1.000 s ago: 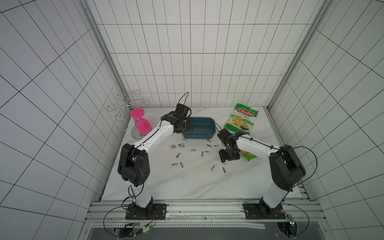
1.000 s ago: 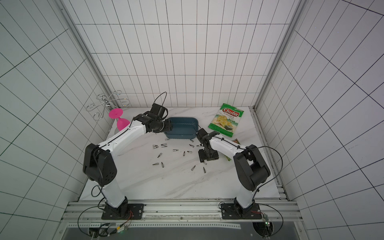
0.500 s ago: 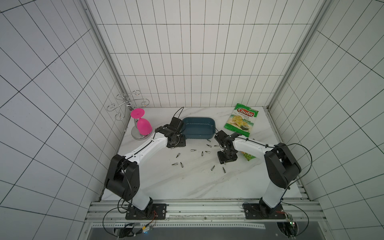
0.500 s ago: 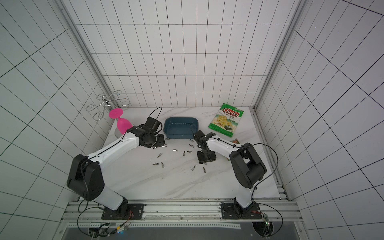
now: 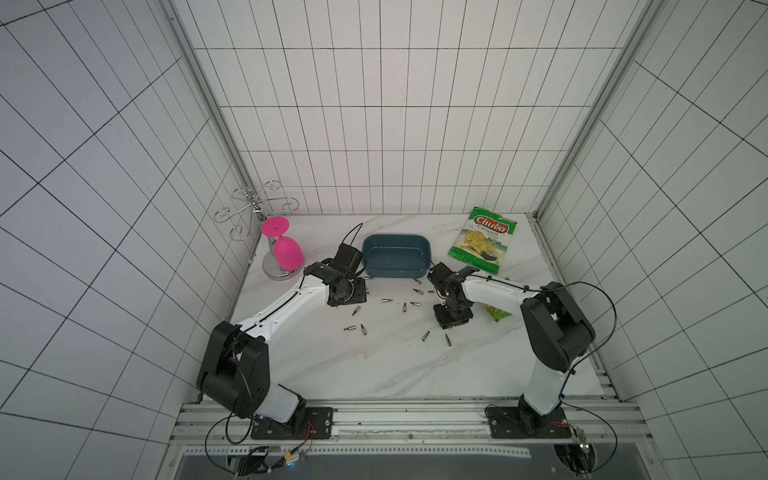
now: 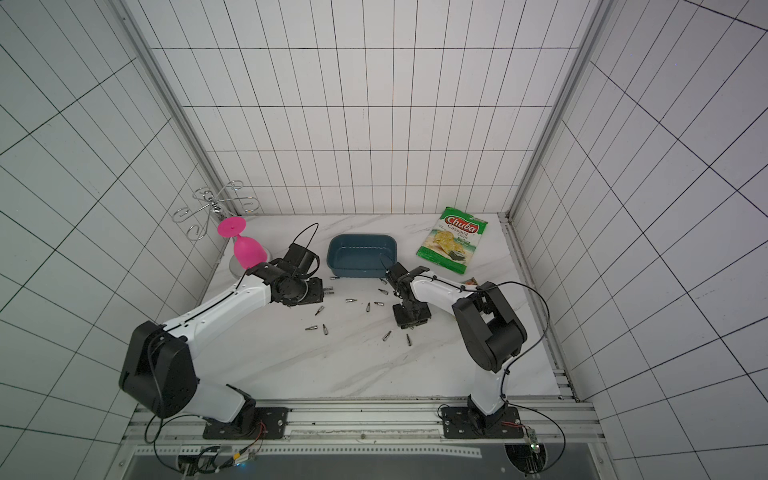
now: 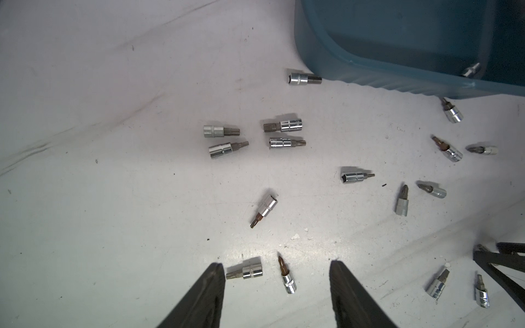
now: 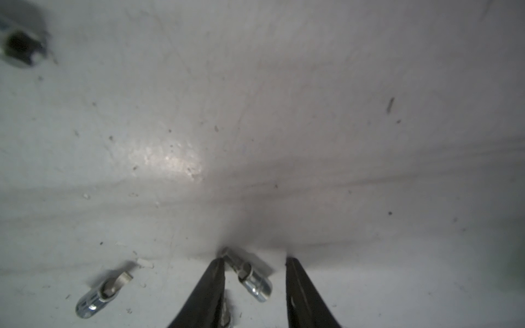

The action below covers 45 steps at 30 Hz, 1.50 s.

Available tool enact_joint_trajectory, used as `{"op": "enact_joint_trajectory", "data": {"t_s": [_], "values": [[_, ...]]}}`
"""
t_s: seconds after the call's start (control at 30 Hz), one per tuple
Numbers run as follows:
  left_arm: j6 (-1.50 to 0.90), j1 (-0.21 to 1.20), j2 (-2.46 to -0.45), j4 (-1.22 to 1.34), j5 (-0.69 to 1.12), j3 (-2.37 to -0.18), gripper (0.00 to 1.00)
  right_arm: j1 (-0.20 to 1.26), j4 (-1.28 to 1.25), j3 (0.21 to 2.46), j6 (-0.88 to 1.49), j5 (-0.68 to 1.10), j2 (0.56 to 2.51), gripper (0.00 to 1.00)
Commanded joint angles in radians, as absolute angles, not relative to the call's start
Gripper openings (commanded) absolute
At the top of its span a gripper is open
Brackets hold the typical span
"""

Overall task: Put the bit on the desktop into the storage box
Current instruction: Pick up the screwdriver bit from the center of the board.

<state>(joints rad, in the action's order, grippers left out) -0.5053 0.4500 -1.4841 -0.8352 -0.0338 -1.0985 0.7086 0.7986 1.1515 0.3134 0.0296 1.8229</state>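
The right arm [image 5: 494, 291] is bent down to the desk [image 5: 374, 365], and the right fingers [image 8: 207, 289] are set partly open around a bit [image 8: 254, 281] that is laid flat there, not yet squeezed. The left fingers [image 7: 204, 292] are held wide open with nothing in them. The bit is small, round, shiny metal with a thin tip. The storage box [image 5: 395, 272], smooth dark blue plastic, is seen further back.

bits [image 5: 404, 306] scattered on desktop [image 5: 374, 365], storage box [image 5: 395, 272] behind

White, black-gridded tile walls [image 5: 395, 124] enclose the marble-look counter [image 5: 374, 374] on three sides; aluminium posts [image 5: 213, 107] stand in both back corners.
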Motion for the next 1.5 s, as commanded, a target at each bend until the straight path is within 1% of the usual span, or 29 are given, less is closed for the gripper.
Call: {"op": "enact_joint_trajectory", "data": {"t_s": [0.0,0.23,0.5,0.6,0.67,0.83,0.93,1.03,1.13,1.23,1.47], "values": [[-0.507,0.449,-1.467,-0.840,-0.049,-1.083,0.62,0.718,0.803,1.136,0.308,0.040,1.853,0.34],[-0.510,0.449,-1.472,-0.838,-0.048,-1.066,0.63,0.718,0.804,1.125,0.310,0.052,1.863,0.25],[-0.517,0.449,-1.462,-0.845,-0.039,-1.040,0.63,0.718,0.816,1.125,0.307,0.069,1.880,0.12],[-0.524,0.451,-1.453,-0.849,-0.035,-1.028,0.63,0.718,0.816,1.126,0.308,0.075,1.884,0.06],[-0.532,0.451,-1.446,-0.853,-0.031,-1.018,0.62,0.719,0.820,1.129,0.310,0.075,1.883,0.00],[-0.565,0.459,-1.423,-0.868,-0.041,-0.993,0.62,0.721,0.851,1.149,0.321,0.073,1.836,0.00],[-0.577,0.460,-1.399,-0.869,-0.041,-0.975,0.62,0.726,0.929,1.209,0.318,0.050,1.787,0.00],[-0.586,0.462,-1.396,-0.897,-0.044,-0.973,0.62,0.726,1.011,1.310,0.317,0.045,1.734,0.00],[-0.601,0.475,-1.394,-0.917,-0.048,-0.965,0.62,0.726,1.086,1.445,0.303,0.028,1.723,0.00],[-0.618,0.487,-1.407,-0.938,-0.047,-0.967,0.62,0.726,1.123,1.587,0.277,-0.005,1.760,0.00],[-0.637,0.500,-1.435,-0.962,-0.061,-0.978,0.62,0.711,1.081,1.899,0.193,-0.050,1.936,0.00]]}}
